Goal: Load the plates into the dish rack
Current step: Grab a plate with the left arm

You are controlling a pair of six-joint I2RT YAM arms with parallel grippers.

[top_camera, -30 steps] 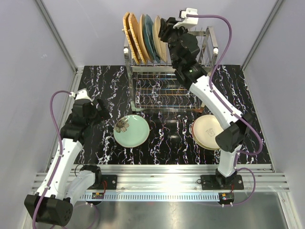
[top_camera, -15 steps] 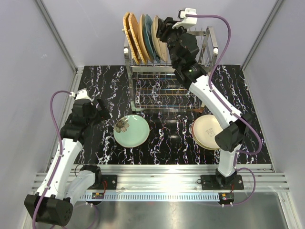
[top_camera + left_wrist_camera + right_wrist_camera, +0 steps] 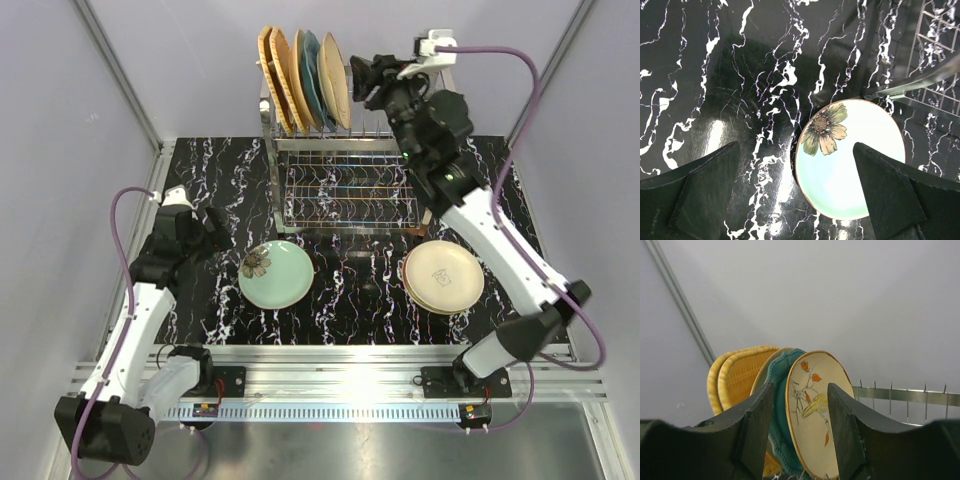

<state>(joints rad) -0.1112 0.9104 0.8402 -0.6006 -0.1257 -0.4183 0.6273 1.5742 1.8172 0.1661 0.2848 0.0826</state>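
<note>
Several plates stand on edge in the top tier of the dish rack [image 3: 345, 200]: two orange woven ones [image 3: 270, 70], a tan one, a teal one [image 3: 312, 72] and a cream bird-print plate [image 3: 336, 66] at the right end. My right gripper [image 3: 362, 82] hangs just right of that row, open and empty. In the right wrist view the bird-print plate [image 3: 815, 420] shows beyond the open right gripper [image 3: 800, 390], partly hidden behind the right finger. A pale green flower plate [image 3: 280, 278] lies flat on the table. My left gripper [image 3: 218, 232] hovers open at its left edge, as the left wrist view shows the left gripper [image 3: 795, 150] over bare table beside that plate [image 3: 855, 165].
A stack of cream plates [image 3: 443, 277] lies flat on the black marbled table at the right, under my right arm. Free upright tines [image 3: 905, 396] stand right of the bird-print plate. The rack's lower grid shelf [image 3: 935, 60] holds nothing. Grey walls close in the sides and back.
My right gripper has opened and drawn back to the right from the bird-print plate, which stays standing in the rack. The left arm has barely moved.
</note>
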